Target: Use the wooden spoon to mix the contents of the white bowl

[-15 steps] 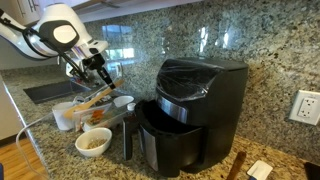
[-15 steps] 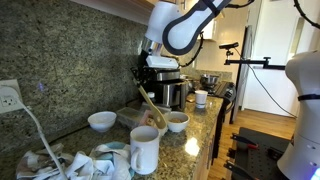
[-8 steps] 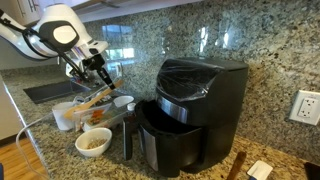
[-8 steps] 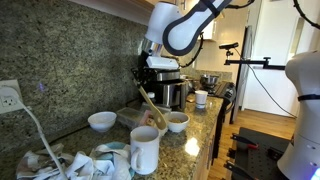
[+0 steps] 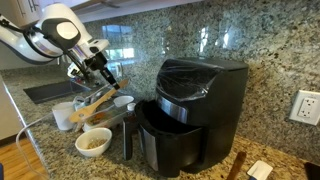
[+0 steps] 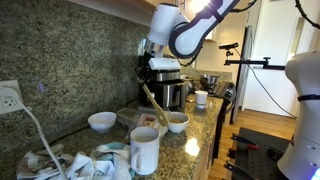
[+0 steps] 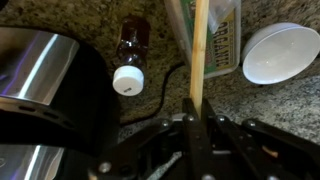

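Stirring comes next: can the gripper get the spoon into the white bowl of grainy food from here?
Probably yes. The gripper holds the wooden spoon above the counter; the white bowl sits uncovered nearby, and the air fryer stands off to one side.

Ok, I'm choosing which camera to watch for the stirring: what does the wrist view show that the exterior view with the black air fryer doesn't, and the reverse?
The wrist view shows more clearly a brown bottle with a white cap on the counter, near the spoon handle. Only the exterior view shows the white bowl with its tan contents and a wall outlet. Both show the wooden spoon held in the gripper, which is shut on its handle.
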Motion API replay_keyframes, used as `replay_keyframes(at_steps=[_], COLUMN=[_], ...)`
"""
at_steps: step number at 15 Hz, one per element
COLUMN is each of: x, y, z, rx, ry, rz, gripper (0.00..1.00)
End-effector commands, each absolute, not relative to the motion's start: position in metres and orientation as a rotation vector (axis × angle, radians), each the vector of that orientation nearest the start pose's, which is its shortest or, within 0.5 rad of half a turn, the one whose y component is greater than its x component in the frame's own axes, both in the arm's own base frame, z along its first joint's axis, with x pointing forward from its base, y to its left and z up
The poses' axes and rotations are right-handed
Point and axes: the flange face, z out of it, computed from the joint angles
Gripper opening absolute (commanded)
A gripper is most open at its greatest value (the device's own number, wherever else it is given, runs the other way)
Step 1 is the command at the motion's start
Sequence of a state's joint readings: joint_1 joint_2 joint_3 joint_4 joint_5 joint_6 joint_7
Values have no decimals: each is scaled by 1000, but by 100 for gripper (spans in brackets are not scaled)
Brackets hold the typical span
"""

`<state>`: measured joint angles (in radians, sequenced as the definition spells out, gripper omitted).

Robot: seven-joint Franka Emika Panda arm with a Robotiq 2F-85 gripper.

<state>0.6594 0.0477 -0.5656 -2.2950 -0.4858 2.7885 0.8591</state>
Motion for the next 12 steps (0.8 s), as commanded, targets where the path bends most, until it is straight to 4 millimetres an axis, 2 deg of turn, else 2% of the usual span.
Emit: replay_keyframes(at_steps=[1, 8, 12], x=[530, 504, 479], y=[56, 50, 41], z=[395, 430, 444], rx=[-3044, -3044, -3034], ry=[598, 618, 699], rz=[-861, -905, -982], gripper=[5, 6, 5])
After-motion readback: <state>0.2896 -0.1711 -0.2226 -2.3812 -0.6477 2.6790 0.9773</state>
